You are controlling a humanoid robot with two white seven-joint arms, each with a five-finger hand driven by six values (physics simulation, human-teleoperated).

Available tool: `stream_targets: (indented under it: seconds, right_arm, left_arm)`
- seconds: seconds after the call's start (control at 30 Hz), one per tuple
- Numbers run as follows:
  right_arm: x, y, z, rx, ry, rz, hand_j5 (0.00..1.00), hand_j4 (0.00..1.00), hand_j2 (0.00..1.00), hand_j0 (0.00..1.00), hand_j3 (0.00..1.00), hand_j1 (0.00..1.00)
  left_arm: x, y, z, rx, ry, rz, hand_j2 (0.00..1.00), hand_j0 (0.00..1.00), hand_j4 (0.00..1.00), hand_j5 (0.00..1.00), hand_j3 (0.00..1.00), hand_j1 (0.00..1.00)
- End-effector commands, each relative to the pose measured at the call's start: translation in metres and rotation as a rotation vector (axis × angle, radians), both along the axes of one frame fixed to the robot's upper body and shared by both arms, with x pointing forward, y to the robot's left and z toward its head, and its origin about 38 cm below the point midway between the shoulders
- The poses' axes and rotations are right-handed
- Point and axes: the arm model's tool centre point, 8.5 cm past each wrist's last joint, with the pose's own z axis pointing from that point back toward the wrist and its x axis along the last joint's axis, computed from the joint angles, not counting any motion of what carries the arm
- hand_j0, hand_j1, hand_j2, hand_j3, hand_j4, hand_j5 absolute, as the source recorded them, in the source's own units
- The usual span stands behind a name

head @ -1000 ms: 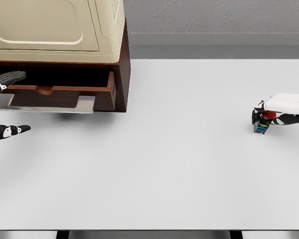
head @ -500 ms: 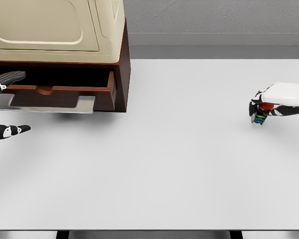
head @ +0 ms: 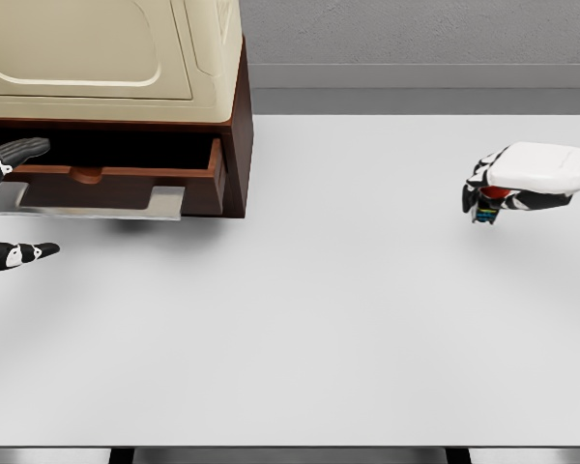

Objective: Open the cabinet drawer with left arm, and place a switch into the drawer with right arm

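Observation:
The brown wooden cabinet (head: 234, 126) stands at the back left of the white table, under a cream appliance. Its drawer (head: 126, 184) is pulled out, dark inside, with a grey plate along its front. My left hand (head: 5, 203) shows at the left edge beside the drawer front, fingers spread, holding nothing. At the right, my right hand (head: 485, 198) is shut on a small switch (head: 483, 213) with a red top and blue-green base, lifted off the table.
The cream appliance (head: 106, 53) sits on top of the cabinet. The white table (head: 348, 319) stretches between drawer and right hand. A grey wall runs behind.
My right hand has lifted the switch off the table and carried it up and to the left. The left hand and drawer have not moved.

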Motion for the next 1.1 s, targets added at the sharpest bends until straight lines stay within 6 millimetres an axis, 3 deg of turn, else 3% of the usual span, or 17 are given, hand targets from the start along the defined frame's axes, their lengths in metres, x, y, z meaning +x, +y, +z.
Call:
stream_targets:
  seconds: [0.0, 0.83, 0.93, 1.07]
  right_arm:
    - [0.0, 0.005, 0.002, 0.009, -0.004, 0.011, 0.51, 0.51, 0.51, 0.51, 0.51, 0.51]
    - [0.008, 0.066, 0.029, 0.086, -0.094, 0.152, 0.51, 0.51, 0.51, 0.51, 0.51, 0.51]
    - [0.012, 0.084, 0.033, 0.09, -0.101, 0.195, 0.51, 0.51, 0.51, 0.51, 0.51, 0.51]
    - [0.014, 0.093, 0.036, 0.097, -0.111, 0.213, 0.51, 0.51, 0.51, 0.51, 0.51, 0.51]
  left_arm:
    - [0.0, 0.0, 0.001, -0.008, 0.0, -0.001, 1.0, 1.0, 1.0, 1.0, 1.0, 1.0]
    - [0.0, 0.0, 0.001, -0.008, 0.0, -0.001, 1.0, 1.0, 1.0, 1.0, 1.0, 1.0]
    - [0.0, 0.0, 0.001, -0.007, -0.001, -0.002, 1.0, 1.0, 1.0, 1.0, 1.0, 1.0]
    - [0.0, 0.0, 0.001, -0.008, 0.0, -0.001, 1.0, 1.0, 1.0, 1.0, 1.0, 1.0]
